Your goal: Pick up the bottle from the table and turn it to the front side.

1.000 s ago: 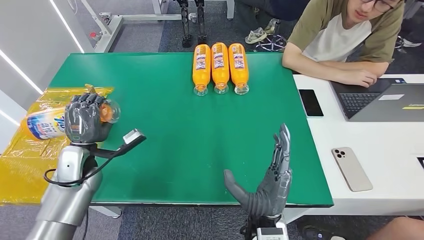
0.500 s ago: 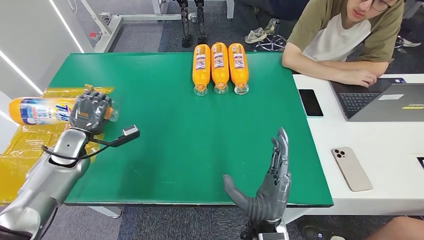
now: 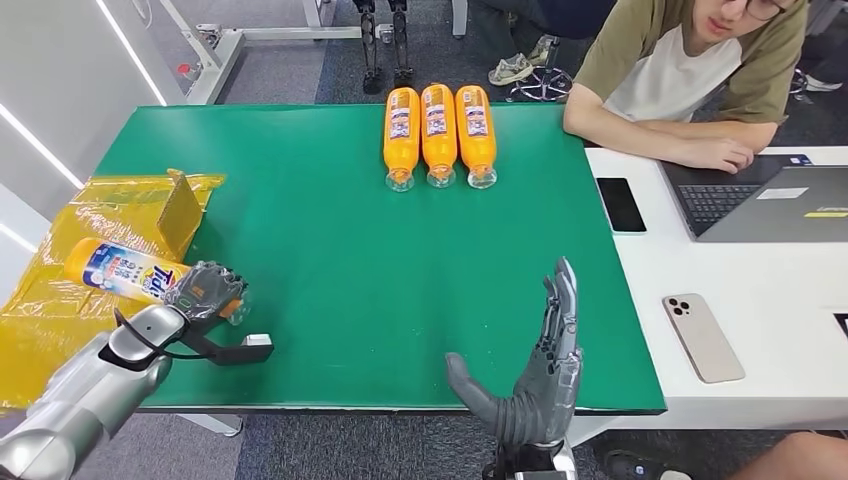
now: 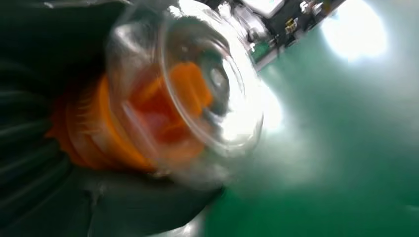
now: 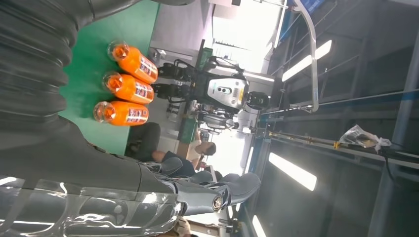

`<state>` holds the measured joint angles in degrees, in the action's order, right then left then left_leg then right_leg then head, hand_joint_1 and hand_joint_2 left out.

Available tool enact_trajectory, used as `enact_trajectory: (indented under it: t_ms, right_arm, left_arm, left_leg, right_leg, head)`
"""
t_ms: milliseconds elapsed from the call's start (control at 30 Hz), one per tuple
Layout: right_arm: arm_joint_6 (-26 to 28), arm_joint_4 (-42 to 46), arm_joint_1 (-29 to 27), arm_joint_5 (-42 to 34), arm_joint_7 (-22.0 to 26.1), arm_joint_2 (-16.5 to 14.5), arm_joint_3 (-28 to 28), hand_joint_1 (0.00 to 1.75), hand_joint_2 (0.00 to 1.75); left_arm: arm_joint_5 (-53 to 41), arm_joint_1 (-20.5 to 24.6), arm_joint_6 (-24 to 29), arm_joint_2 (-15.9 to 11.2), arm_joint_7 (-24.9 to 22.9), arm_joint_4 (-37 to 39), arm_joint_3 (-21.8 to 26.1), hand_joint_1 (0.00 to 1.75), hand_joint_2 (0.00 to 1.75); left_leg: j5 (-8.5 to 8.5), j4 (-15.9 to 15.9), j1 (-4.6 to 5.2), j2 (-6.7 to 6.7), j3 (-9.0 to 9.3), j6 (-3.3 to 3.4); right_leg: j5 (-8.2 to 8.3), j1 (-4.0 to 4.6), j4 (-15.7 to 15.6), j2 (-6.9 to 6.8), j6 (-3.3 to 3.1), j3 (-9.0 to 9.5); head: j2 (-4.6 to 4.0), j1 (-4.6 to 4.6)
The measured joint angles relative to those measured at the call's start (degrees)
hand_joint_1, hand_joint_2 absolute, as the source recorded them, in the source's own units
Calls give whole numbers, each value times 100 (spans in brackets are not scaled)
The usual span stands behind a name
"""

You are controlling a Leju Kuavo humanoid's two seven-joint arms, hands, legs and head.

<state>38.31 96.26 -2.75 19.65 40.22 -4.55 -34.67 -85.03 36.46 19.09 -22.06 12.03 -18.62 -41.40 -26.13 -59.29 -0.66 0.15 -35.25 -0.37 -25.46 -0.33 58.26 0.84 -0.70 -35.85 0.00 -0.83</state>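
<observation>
On the green table [image 3: 330,250], three orange bottles [image 3: 439,135] lie side by side at the far edge. The left hand [image 3: 205,290] grips a bottle [image 3: 125,271] at the near left, fingers clamped round its cap end; the right hand [image 3: 535,375] stands at the near edge, fingers straight and apart, holding nothing

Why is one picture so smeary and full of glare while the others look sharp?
In the left wrist view the bottle sits right against the lens, blurred, with bright glare on the green table. The head view is evenly lit and sharp. The right wrist view is crisp but blown out around the ceiling lights.
</observation>
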Motion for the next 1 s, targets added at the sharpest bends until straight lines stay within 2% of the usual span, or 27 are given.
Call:
enact_trajectory:
  t_ms: [233,367,567,933,1000]
  right_arm:
    - [-1,-20,6,-127,-2,50,-84,0,175]
    - [-1,-24,6,-110,0,59,-98,0,175]
    - [0,-24,6,-94,-2,60,-103,0,175]
    - [-1,-24,6,-94,-2,60,-103,0,175]
    - [-1,-24,6,-94,-2,60,-103,0,175]
  left_arm:
    - [88,-179,-3,85,-114,31,3,175,175]
    - [160,-231,-31,177,-187,35,10,76,175]
    - [266,-260,-162,277,-375,39,81,77,175]
    - [268,-273,-189,338,-393,46,162,77,175]
    - [268,-274,-189,339,-393,47,162,90,175]
  left_leg:
    - [-9,6,4,-14,29,-2]
    - [-15,8,5,-44,61,3]
    - [-16,8,5,-58,77,4]
    - [-15,9,4,-66,88,3]
    - [-15,9,5,-66,89,3]
  right_leg:
    - [-12,-3,0,-15,2,35]
    - [-32,-3,0,-47,2,75]
    - [-38,-3,1,-60,1,94]
    - [-38,-3,4,-66,-1,105]
    - [-39,-3,4,-66,-1,105]
  head:
    - [0,0]
    - [0,-1]
    - [0,0]
    - [0,0]
    - [0,0]
